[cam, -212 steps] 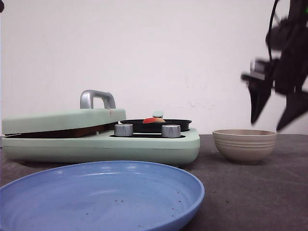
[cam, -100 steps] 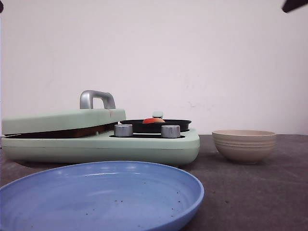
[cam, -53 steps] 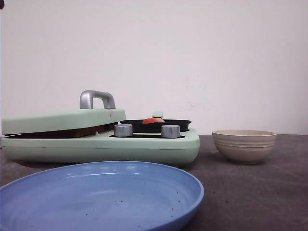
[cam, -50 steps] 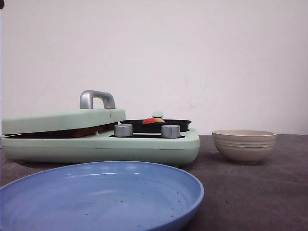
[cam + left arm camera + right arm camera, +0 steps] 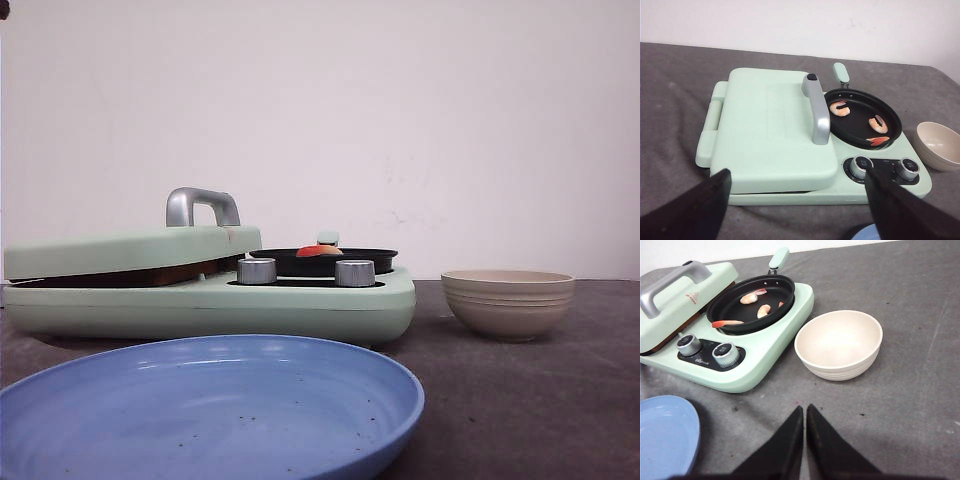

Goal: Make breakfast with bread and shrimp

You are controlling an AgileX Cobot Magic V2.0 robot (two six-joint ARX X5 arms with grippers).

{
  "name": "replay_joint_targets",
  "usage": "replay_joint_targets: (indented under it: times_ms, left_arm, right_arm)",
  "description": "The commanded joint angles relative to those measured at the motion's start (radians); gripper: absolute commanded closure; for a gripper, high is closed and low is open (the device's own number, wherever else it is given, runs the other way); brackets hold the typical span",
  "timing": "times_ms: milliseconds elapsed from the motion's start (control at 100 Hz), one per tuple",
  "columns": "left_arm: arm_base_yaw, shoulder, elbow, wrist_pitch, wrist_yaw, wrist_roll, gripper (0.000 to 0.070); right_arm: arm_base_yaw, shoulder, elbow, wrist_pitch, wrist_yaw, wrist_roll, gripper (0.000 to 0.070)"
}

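- The shrimp [image 5: 842, 108] lie in the black pan [image 5: 863, 118] on the mint-green cooker [image 5: 790, 145]; three pieces show.
- The bread is not plainly visible; a brown edge shows under the closed lid [image 5: 770, 125], probably the slices.
- Shrimp look small, soft and likely slippery; a pinch across the body seems best. Bread would crush easily, so take it by the crust.
- Left end effector [image 5: 795, 205] stands wide apart and empty; right end effector [image 5: 804, 440] is closed with nothing in it, above the surface [image 5: 900, 400].
- The knob panel's print and the lid's red mark are too small to read.
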Motion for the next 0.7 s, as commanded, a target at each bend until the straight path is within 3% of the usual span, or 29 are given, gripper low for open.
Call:
replay_joint_targets:
  times_ms: [0, 570, 630, 690]
  left_arm:
    - [-0.003, 0.004, 0.005, 0.008, -0.003, -0.005, 0.0230]
    - [-0.003, 0.004, 0.005, 0.008, -0.003, 0.007, 0.0234]
    - [-0.003, 0.004, 0.005, 0.009, -0.003, 0.013, 0.0288]
    - [-0.003, 0.003, 0.005, 0.009, -0.002, 0.027, 0.0423]
  right_arm:
    - [0.004, 0.002, 0.008, 0.016, 0.000, 0.016, 0.0700]
    - [0.003, 0.002, 0.008, 0.023, 0.000, 0.015, 0.0700]
    - [0.003, 0.002, 0.008, 0.023, 0.001, 0.005, 0.0700]
    - [0.004, 0.002, 0.007, 0.023, 0.001, -0.014, 0.0700]
